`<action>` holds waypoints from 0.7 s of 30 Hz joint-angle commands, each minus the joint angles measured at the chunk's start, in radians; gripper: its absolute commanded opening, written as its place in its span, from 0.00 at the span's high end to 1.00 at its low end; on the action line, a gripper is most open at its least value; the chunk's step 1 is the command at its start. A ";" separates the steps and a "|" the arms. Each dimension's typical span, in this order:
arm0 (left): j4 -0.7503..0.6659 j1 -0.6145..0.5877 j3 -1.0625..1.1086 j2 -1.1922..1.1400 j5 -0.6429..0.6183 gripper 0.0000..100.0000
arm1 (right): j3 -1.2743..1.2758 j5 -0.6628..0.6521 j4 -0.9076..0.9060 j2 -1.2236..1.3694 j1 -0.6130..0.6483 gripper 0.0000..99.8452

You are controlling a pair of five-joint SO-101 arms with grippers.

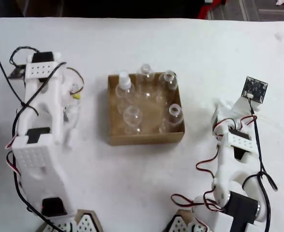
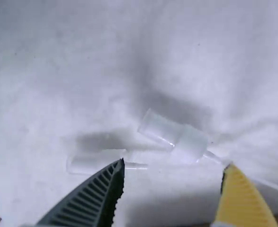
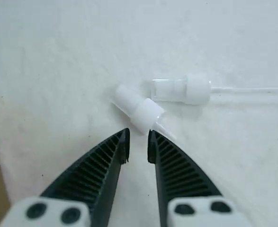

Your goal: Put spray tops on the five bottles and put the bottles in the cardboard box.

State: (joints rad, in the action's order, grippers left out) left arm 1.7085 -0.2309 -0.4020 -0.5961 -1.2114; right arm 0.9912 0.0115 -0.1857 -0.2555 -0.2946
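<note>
Presently on the table: spray tops, bottles, box

1. Spray tops, left lot. Two lie on their sides on the white table (image 2: 58,71), just ahead of the left gripper (image 2: 174,165). Its grey and yellow jaws stand wide apart and hold nothing. The clear-capped spray top (image 2: 176,136) has a white collar and a thin dip tube. The fainter spray top (image 2: 96,163) lies beside the grey jaw.

2. Spray tops, right lot. The white spray top (image 3: 139,109) lies just off the tips of the right gripper (image 3: 138,135). Its black ribbed jaws are nearly together, with a narrow gap and nothing in it. The long-tubed spray top (image 3: 181,90) lies close by.

3. Handling, as I judge it. The tops look very light, made of hard smooth plastic, and round enough to roll or squirt out of a pinch. Take them across the collar, the stoutest part. Avoid the hair-thin tube, which looks bendy, and the clear cap, which might pull off.

4. Bottles. Five clear bottles stand upright in the cardboard box (image 1: 146,137). The fitted bottle (image 1: 124,86) wears a white top. Four, such as the open bottle (image 1: 132,116), have bare necks. They look thin-walled, light and easily tipped.
</note>
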 commanded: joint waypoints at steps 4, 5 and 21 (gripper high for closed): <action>0.058 0.031 -0.008 0.007 -0.021 0.70 | -0.034 -0.009 0.019 -0.005 0.012 0.95; 0.068 0.038 -0.012 0.007 -0.021 0.70 | -0.034 -0.009 0.019 -0.005 0.012 0.95; 0.068 0.024 -0.219 -0.228 -0.028 0.70 | -0.034 -0.009 0.019 -0.007 0.010 0.95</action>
State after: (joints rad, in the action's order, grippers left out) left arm 1.7515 -0.2094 -0.5063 -0.7818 -1.2206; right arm 0.9912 0.0115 -0.1857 -0.2555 -0.2946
